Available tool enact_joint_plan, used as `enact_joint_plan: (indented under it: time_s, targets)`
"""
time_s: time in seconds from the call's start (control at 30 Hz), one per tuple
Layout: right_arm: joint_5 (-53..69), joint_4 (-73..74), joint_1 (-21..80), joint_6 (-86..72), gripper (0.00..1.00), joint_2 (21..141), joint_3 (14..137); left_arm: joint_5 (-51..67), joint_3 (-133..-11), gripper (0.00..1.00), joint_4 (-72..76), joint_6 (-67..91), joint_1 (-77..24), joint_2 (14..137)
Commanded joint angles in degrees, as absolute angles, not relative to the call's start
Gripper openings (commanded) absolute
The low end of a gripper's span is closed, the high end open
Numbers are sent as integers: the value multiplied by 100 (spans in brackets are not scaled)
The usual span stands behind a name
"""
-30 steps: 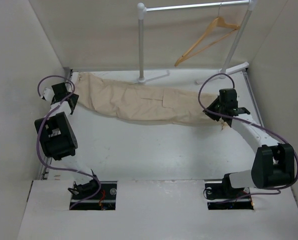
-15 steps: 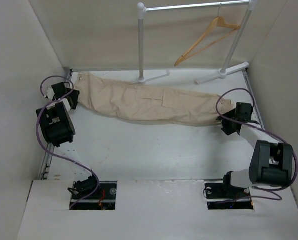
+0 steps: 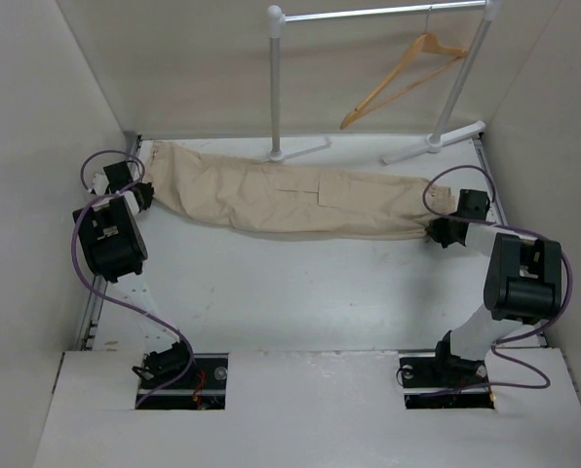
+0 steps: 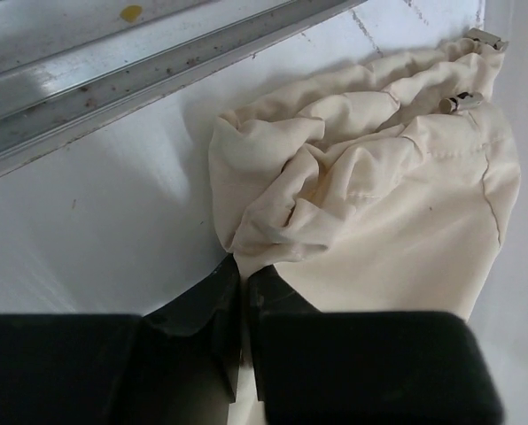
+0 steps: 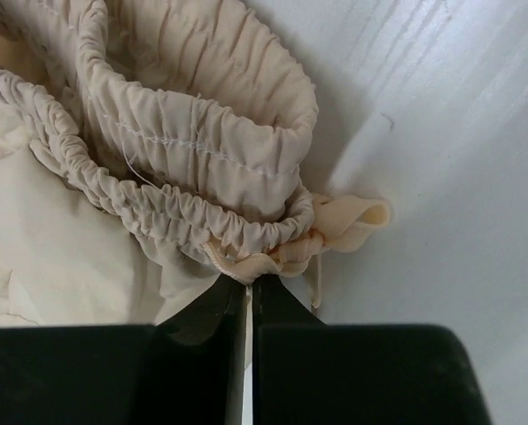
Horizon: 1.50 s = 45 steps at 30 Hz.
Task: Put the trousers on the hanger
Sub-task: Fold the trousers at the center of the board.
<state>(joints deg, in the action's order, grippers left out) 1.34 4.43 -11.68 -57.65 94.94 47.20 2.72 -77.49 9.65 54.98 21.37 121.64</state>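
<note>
The trousers [image 3: 281,200] stretch across the tabletop [image 3: 300,283] from left pincer [image 3: 144,198] to right pincer [image 3: 433,232], the hanger [image 3: 388,80] on the rack [image 3: 275,88] behind.

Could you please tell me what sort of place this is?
Probably a lab test cell for robotic garment handling: white walls box in the table, a clothes rack holds a hanger, and trousers lie spread out.

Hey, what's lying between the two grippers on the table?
The trousers, stretched from the left gripper to the right gripper, each pinching one end, shown in the top view.

White table [image 3: 300,292]; trousers [image 3: 271,200] lie stretched across its far half; clothes rack [image 3: 274,88] stands just behind.
</note>
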Motion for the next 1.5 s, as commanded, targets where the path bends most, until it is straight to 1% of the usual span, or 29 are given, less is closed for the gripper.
enact_joint_plan:
  time_s: [0.0, 0.17, 0.33, 0.5, 0.63, 0.67, 0.7, 0.77, 0.8, 0.87, 0.93, 0.97, 1.03, 1.1, 1.27, 1.33, 1.47]
  targets:
    - [-140, 526, -1235, -5862, 2, 9239, 4843, -316, -7814, 3, 238, 5388, 2167, 12033]
    - [-501, 1142, -1366, -5678, 0, 8202, 4483, -746, -7235, 1, -114, 5388, 2272, 11261]
    - [-448, 1388, -1542, -5625, 0, 7779, 4272, -1449, -6444, 1, -588, 5326, 2158, 10215]
    - [-405, 1731, -1657, -5713, 0, 7199, 3885, -2248, -5618, 0, -1448, 5344, 2061, 9064]
    - [-36, 1960, -1920, -5914, 0, 6611, 3377, -2654, -5133, 2, -2239, 5318, 1851, 8368]
    - [95, 1986, -2025, -5967, 0, 6461, 3236, -2741, -5072, 5, -2476, 5326, 1763, 8254]
    - [158, 1995, -2104, -5968, 2, 6329, 3139, -2847, -4984, 12, -2566, 5361, 1728, 8131]
    - [80, 1951, -2131, -5802, 18, 6284, 3129, -2830, -4922, 29, -2531, 5326, 1753, 7885]
    - [-8, 1977, -2088, -5731, 27, 6310, 3207, -2813, -4957, 36, -2514, 5300, 1797, 7736]
    - [-9, 1916, -1930, -5661, 48, 6354, 3356, -2804, -5114, 45, -2540, 5256, 1885, 7446]
    - [-44, 2012, -1772, -5555, 63, 6346, 3568, -2830, -5386, 50, -2601, 5125, 1921, 7182]
    - [-87, 2021, -1745, -5537, 67, 6276, 3594, -2847, -5544, 51, -2628, 5046, 1912, 7076]
    - [-184, 2083, -1736, -5511, 72, 6170, 3621, -2848, -5747, 51, -2576, 4914, 1737, 6926]
    - [-281, 2118, -1771, -5502, 75, 6109, 3586, -2752, -5827, 52, -2400, 4878, 1343, 7030]
    - [-343, 2066, -2052, -5563, 76, 6257, 3472, -2093, -6064, 51, -1593, 4913, 472, 8171]
    - [-413, 2153, -2219, -5528, 76, 6345, 3524, -1969, -6205, 50, -1354, 4913, 444, 8611]
    - [-448, 2145, -2430, -5537, 76, 6486, 3428, -1828, -6407, 50, -976, 5018, 716, 9446]
